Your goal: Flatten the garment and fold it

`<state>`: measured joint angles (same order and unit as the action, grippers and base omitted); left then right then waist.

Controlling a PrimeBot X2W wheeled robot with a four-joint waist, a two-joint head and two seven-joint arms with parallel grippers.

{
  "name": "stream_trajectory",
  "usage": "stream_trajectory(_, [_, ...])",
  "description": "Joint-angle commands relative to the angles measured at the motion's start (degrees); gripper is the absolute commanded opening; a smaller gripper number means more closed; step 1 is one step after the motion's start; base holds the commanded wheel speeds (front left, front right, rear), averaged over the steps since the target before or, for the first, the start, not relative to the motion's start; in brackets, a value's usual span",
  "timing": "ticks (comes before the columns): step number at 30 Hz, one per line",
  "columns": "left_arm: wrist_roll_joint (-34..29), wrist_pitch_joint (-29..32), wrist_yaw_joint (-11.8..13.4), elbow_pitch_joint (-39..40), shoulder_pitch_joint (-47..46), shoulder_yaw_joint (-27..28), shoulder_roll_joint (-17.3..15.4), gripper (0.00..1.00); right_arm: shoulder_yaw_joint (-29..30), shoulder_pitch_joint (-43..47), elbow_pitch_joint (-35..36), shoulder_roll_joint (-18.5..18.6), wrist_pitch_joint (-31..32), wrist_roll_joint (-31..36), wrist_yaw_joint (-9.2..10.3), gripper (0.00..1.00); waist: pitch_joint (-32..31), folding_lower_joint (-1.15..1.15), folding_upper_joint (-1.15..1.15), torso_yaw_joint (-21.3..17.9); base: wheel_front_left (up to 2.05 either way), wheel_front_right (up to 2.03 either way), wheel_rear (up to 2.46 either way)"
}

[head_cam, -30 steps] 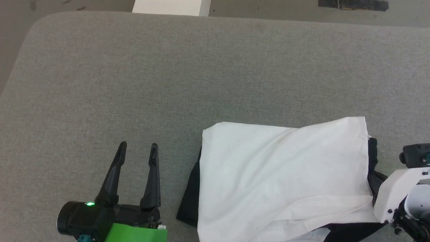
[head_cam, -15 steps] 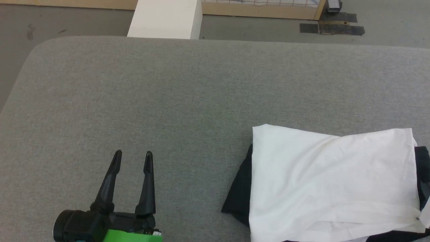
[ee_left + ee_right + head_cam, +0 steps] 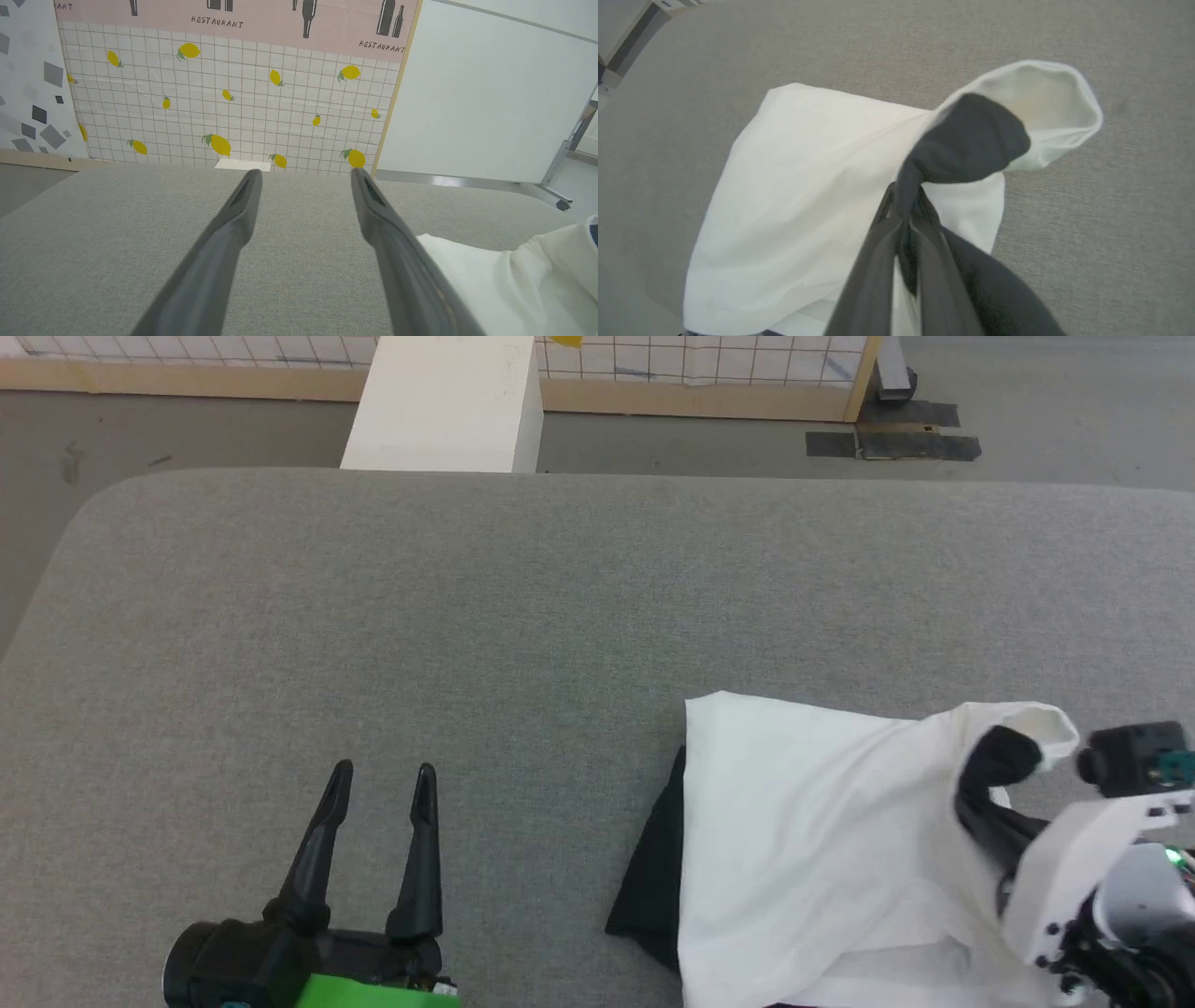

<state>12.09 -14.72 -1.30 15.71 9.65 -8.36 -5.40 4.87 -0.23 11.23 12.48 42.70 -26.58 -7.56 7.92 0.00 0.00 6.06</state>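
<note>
**Garment on grey table, right corner pinched**

- Left gripper (image 3: 383,773): jaws spread wide, holding nothing, above the bare grey table (image 3: 467,597), well to the left of the cloth.
- Right gripper (image 3: 973,800): jaws pressed together, pinching a bunch of black fabric at the garment's right edge.
- Garment (image 3: 822,840): lies on the table's near right part, white body uppermost, with a black strip showing along its left edge. The far right corner is raised and curled into an open loop over the black bunch.
- White box (image 3: 448,401): on the floor beyond the table's far edge.
- Change: half a second earlier that corner lay flat. The left jaws are spread as before.
</note>
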Motion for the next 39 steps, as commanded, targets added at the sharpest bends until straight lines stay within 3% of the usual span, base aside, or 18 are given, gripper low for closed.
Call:
stream_trajectory(1, [0.12, -0.28, -0.43, -0.01, 0.73, 0.04, 0.29, 1.00, -1.65, -1.54, 0.96, -0.48, 0.70, -0.63, 0.08, 0.00, 0.02, 0.00, 0.00, 0.47, 0.00, 0.00, 0.00])
stream_trajectory(12, [0.30, -0.28, -1.24, -1.04, -0.40, -0.19, 0.90, 1.00, -15.46, -9.10, -0.22, -3.40, 2.76, -0.56, 0.08, 0.00, 1.77, 0.00, 0.00, 2.62, 0.00, 0.00, 0.00])
stream_trajectory(25, [0.73, -0.28, -2.08, -3.83, -1.72, -0.96, 1.86, 1.00, -22.55, -18.06, -18.77, -8.52, -0.97, 8.83, 0.08, 0.00, 1.12, 0.00, 0.00, 3.95, 0.00, 0.00, 0.00])
stream_trajectory(26, [0.77, -0.28, -2.14, -4.01, -1.67, -1.03, 1.90, 1.00, -23.06, -18.39, -20.53, -8.75, -0.92, 10.03, 0.08, 0.12, 0.87, 0.00, 0.00, 3.99, 0.00, 0.00, 0.00])
stream_trajectory(28, [0.87, -0.28, -2.29, -4.38, -1.57, -1.14, 1.97, 1.00, -24.39, -18.77, -24.41, -9.10, 0.19, 12.13, 0.08, 0.47, 0.31, 0.00, 0.00, 3.99, 0.00, 0.00, 0.00])
stream_trajectory(29, [0.90, -0.28, -2.37, -4.51, -1.51, -1.17, 2.00, 1.00, -24.79, -18.95, -26.16, -9.26, 0.63, 12.71, 0.08, 0.98, 0.09, 0.00, 0.00, 3.94, 0.00, 0.00, 0.00])
stream_trajectory(34, [0.88, -0.28, -2.64, -4.87, -1.42, -1.20, 2.10, 1.00, -25.44, -20.00, -28.96, -9.55, -2.82, 10.51, 0.08, 1.00, -0.62, 0.00, 0.00, 3.82, 0.00, 0.00, 0.00])
stream_trajectory(39, [0.80, -0.28, -2.76, -4.60, -0.54, -0.51, 2.15, 1.00, -24.34, -21.21, -25.66, -9.58, -6.24, 5.05, 0.08, 1.00, -1.00, 0.00, 0.00, 2.72, 0.00, 0.00, 0.00])
